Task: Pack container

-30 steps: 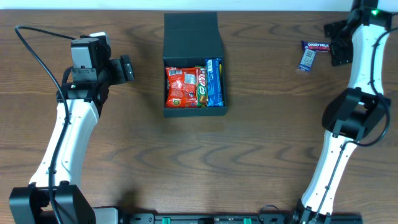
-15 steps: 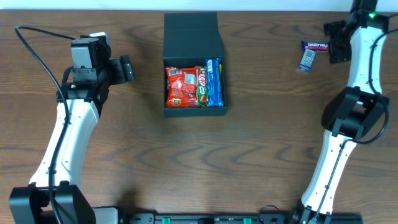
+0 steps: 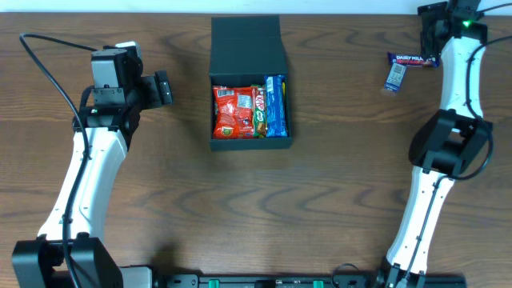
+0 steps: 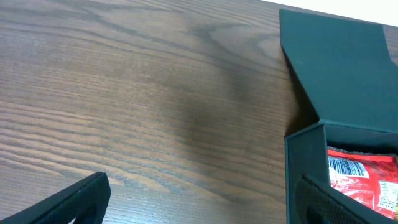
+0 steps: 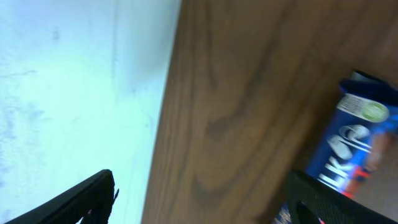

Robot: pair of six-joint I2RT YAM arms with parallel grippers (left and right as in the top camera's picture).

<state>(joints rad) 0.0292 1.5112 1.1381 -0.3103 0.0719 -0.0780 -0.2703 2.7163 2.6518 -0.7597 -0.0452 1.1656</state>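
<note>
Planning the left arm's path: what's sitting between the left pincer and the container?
Only bare wood of the table, seen overhead, separates left pincer from container.

White arm links with black joints; black cable loops; green light glowing.

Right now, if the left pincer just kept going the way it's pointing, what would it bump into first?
Probably the table top. In the left wrist view, the open left pincer points at bare table, with the box's near wall and open lid off to the right. Depth is hard to judge, so it might skim the corner instead.
</note>
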